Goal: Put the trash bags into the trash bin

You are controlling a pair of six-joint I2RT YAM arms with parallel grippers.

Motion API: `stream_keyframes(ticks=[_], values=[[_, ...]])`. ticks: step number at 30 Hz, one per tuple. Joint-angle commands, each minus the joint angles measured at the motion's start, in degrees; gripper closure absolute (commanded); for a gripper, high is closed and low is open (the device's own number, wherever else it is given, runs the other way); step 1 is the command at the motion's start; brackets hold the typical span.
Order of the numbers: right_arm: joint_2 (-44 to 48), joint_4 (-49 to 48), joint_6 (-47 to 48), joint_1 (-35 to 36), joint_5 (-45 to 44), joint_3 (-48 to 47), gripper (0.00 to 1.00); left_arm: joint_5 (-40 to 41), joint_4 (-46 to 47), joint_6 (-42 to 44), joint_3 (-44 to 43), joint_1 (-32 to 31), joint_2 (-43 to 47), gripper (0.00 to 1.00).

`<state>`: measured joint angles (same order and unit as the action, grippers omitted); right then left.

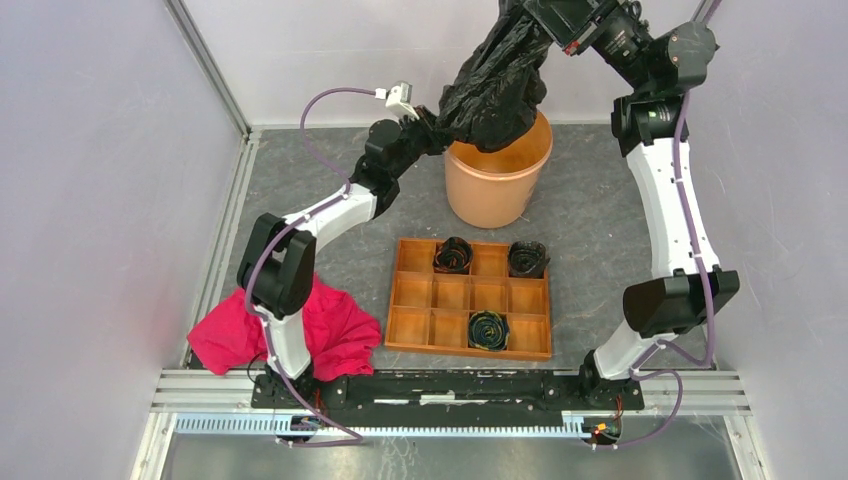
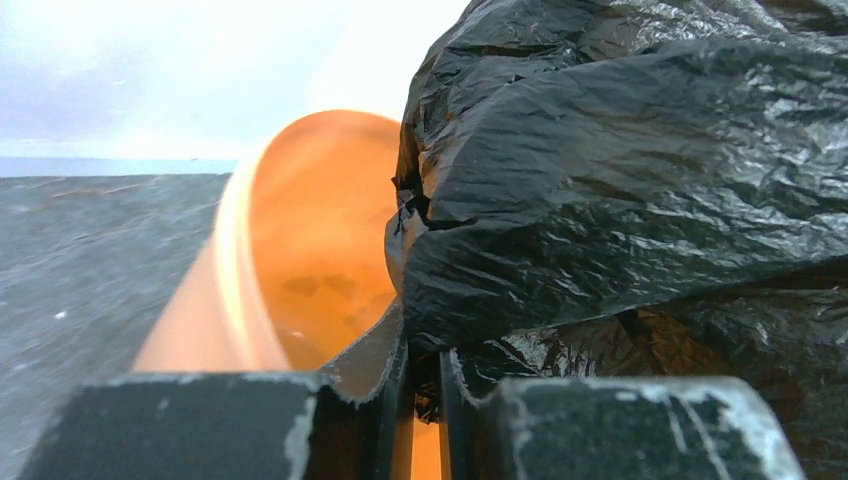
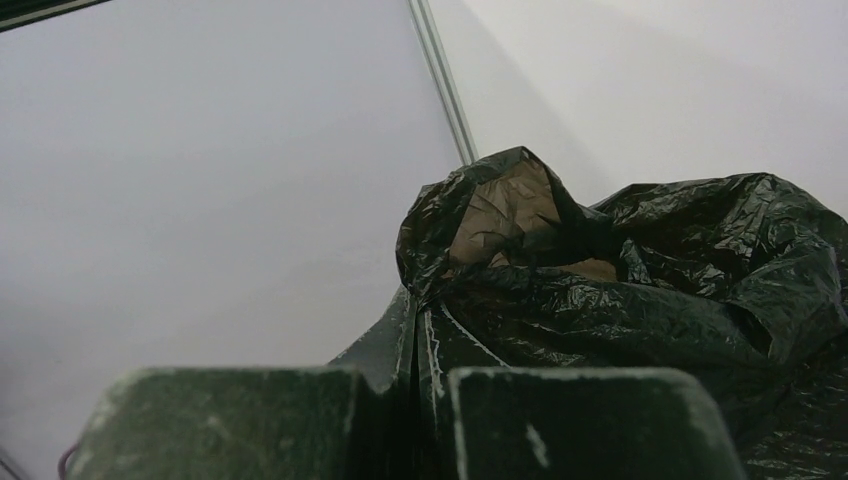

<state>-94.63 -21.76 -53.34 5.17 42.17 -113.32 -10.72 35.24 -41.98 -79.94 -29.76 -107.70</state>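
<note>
Hanging bag: the black trash bag (image 1: 497,85) dangles from high up, wrinkly and glossy. Its lower bulk is at the mouth of the bin, toward the rim's 10 o'clock side.
Trash bin: the orange trash bin (image 1: 497,185) stands upright on the grey table (image 1: 600,220), at 12 o'clock from the wooden tray. From where I stand I cannot tell whether the bag touches the inside.
Right gripper: the right gripper (image 3: 425,320) is up at the top of the bag, fingers pressed together with black film pinched between them — it carries the bag's weight.
Left gripper: the left gripper (image 2: 422,350) reaches in at the bag's 9 o'clock side, just above the bin's rim. Its fingers are drawn nearly together on a fold of film at the tips, and only a thin orange slit shows lower down.
Wooden tray: the tray (image 1: 410,290) of square compartments lies at the table's centre. It holds three dark rolls, two in its far row (image 1: 453,255) (image 1: 528,258) and one in the near row (image 1: 488,330).
Red cloth: the red cloth (image 1: 340,330) lies crumpled at the tray's 9 o'clock, beside the left arm's base.
</note>
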Motion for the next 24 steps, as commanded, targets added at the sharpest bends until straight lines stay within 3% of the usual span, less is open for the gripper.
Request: stream_keyframes(ticks=[1, 10, 12, 13, 20, 24], values=[[-0.92, -2.27, -1.54, -0.53, 4.62, -0.53, 1.0, 6.05, -5.82, 7.63, -1.94, -0.83, -0.27, 0.83], [3.18, 1.53, 3.99, -3.9, 9.85, 9.15, 1.0, 4.59, -11.94, 14.79, -2.05, -2.32, 3.71, 0.78], [3.93, 3.79, 5.98, -4.64, 11.28, 10.48, 1.0, 3.35, -13.22, 15.22, -2.54, -2.32, 3.73, 0.7], [4.11, 3.83, 6.29, -4.79, 12.23, 10.99, 1.0, 2.26, -14.22, 15.22, -2.94, -2.32, 3.46, 0.59], [5.68, 9.34, 11.05, -6.65, 10.03, 9.33, 1.0, -0.59, -24.77, 14.31, -6.96, -2.1, 5.38, 0.15], [5.35, 10.82, 11.59, -7.08, 8.19, 8.58, 1.0, 1.35, -29.86, 11.13, -6.84, -1.53, 9.24, 0.01]])
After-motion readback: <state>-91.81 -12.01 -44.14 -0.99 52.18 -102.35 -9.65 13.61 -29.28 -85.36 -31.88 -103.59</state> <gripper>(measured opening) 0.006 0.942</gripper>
